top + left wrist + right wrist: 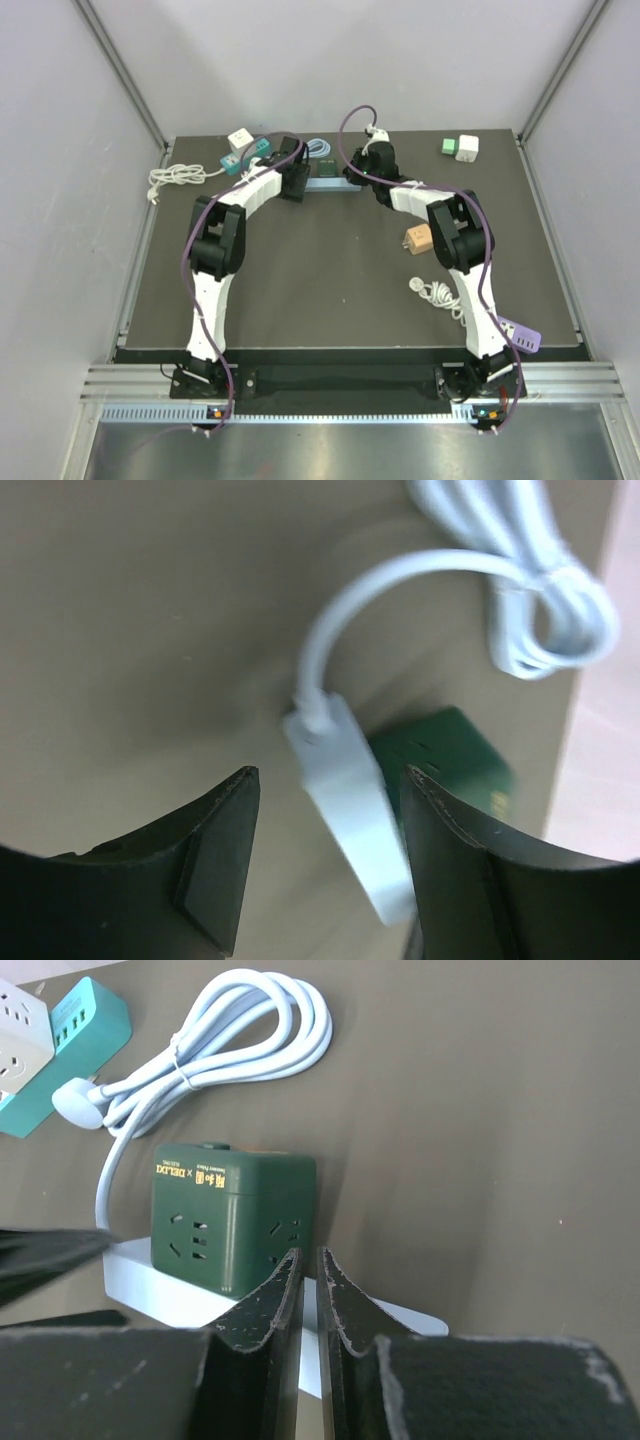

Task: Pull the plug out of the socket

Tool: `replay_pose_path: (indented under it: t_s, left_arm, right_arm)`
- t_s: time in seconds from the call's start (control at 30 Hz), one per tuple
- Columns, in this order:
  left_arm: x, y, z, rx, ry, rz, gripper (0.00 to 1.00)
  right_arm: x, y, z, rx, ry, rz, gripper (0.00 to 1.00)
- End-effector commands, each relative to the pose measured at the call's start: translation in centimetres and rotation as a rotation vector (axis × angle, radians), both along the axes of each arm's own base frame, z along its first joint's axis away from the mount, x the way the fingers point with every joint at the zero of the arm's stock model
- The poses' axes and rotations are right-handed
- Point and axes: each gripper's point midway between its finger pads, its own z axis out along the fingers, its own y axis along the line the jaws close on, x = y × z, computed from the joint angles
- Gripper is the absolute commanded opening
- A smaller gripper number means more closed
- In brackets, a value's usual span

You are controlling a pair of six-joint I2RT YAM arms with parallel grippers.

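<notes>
A dark green cube plug (230,1220) sits on a white socket strip (170,1295) at the back of the table. In the top view the plug (328,170) and the strip (328,184) lie between my two arms. My left gripper (330,772) is open and straddles the strip's (350,800) cable end, with a clear gap at its left finger; the plug (450,755) shows behind its right finger. My right gripper (309,1255) is shut with nothing between its fingers. Its tips are down at the strip, right beside the plug.
The strip's coiled white cable (230,1040) lies behind the plug. A teal power strip (245,158), a white cube (240,138) and another cable (178,178) are at the back left. An orange adapter (419,240), a white cord (435,293) and a purple strip (520,335) lie at the right.
</notes>
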Motion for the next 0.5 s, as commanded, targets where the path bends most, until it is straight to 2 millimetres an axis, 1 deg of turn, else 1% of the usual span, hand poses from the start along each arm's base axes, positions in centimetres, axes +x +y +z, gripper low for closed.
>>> replay_pose_path:
  t_s: [0.0, 0.07, 0.1, 0.13, 0.17, 0.23, 0.27, 0.33, 0.37, 0.4, 0.43, 0.47]
  left_arm:
    - [0.3, -0.4, -0.4, -0.032, 0.025, 0.042, 0.63]
    - [0.5, -0.3, -1.2, -0.025, 0.032, 0.053, 0.63]
    - [0.7, -0.1, -1.3, -0.021, 0.03, 0.06, 0.63]
    - [0.7, -0.2, -1.7, -0.024, 0.032, 0.058, 0.63]
    - [0.8, -0.2, -2.2, -0.022, 0.038, 0.056, 0.59]
    - [1.2, -0.5, -2.5, -0.033, 0.02, 0.044, 0.52]
    - [1.3, -0.6, -2.7, -0.025, 0.015, 0.029, 0.38]
    - [1.6, -0.6, -3.0, -0.017, -0.007, 0.018, 0.24]
    - [1.8, -0.5, -2.9, 0.001, -0.027, -0.001, 0.19]
    - [1.5, -0.2, -3.6, 0.022, -0.026, -0.012, 0.07]
    - [2.3, -0.2, -2.2, 0.027, -0.092, -0.019, 0.0]
    - [2.4, 0.1, -2.1, 0.073, -0.112, -0.057, 0.0]
  right_arm:
    - [-0.1, 0.6, 5.0, 0.044, -0.086, 0.021, 0.09]
    - [-0.1, 0.6, 5.1, 0.045, -0.089, 0.021, 0.09]
    - [-0.1, 0.6, 5.0, 0.045, -0.087, 0.021, 0.09]
    - [-0.2, 0.6, 5.0, 0.045, -0.087, 0.022, 0.09]
    - [-0.2, 0.7, 5.1, 0.046, -0.088, 0.024, 0.09]
    - [-0.2, 0.7, 5.1, 0.048, -0.087, 0.023, 0.09]
    - [-0.2, 0.7, 5.1, 0.052, -0.085, 0.023, 0.1]
    - [-0.1, 0.8, 5.2, 0.055, -0.078, 0.024, 0.11]
    - [0.0, 0.9, 5.5, 0.057, -0.081, 0.027, 0.12]
    - [-0.1, 0.9, 5.4, 0.053, -0.069, 0.03, 0.14]
    - [-0.2, 1.0, 5.5, 0.053, -0.062, 0.038, 0.15]
    - [-0.2, 0.9, 5.7, 0.054, -0.055, 0.044, 0.17]
